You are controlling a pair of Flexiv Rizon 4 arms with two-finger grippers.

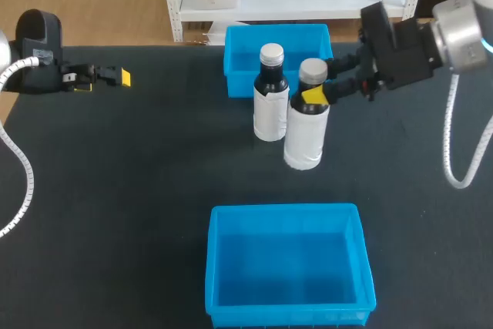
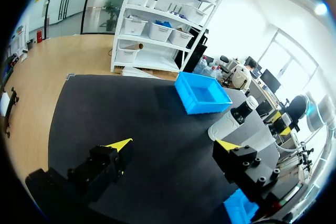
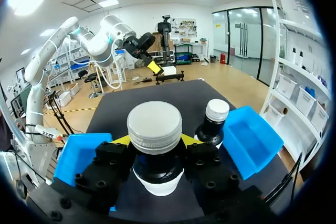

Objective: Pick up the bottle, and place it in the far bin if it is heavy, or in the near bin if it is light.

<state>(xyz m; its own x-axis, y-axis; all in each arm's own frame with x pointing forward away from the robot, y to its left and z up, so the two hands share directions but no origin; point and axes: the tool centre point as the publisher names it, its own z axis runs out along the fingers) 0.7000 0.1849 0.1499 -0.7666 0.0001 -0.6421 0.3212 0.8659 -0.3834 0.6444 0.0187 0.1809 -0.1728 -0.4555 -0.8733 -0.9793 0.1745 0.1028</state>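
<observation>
There are two blue bins on the black table [image 1: 139, 175]. The far bin [image 1: 277, 48] sits at the back, near the middle. The near bin [image 1: 289, 267] sits at the front, and it looks bigger from above. In both bins I can only see the blue floor and walls.

Two bottles are on the table between the bins, closer to the far bin. Each one is dark, with a white label and a pale cap. The bottle [image 1: 304, 136] on the right is the one being held. The second bottle [image 1: 269, 113] stands upright just to its left and a bit farther back, very close to it. It is right in front of the far bin.

The right arm [image 1: 454, 32] comes in from the far right and reaches left over the table. The right gripper [image 3: 155, 140] has closed its two yellow tips on the dark neck of the bottle, one on each side, just under the cap. I cannot tell if the bottle rests on the table or is lifted a little.

The left arm [image 1: 35, 44] is at the far left edge of the table. The left gripper [image 2: 173, 145] points to the right. Its fingers are wide apart and hold nothing.
</observation>
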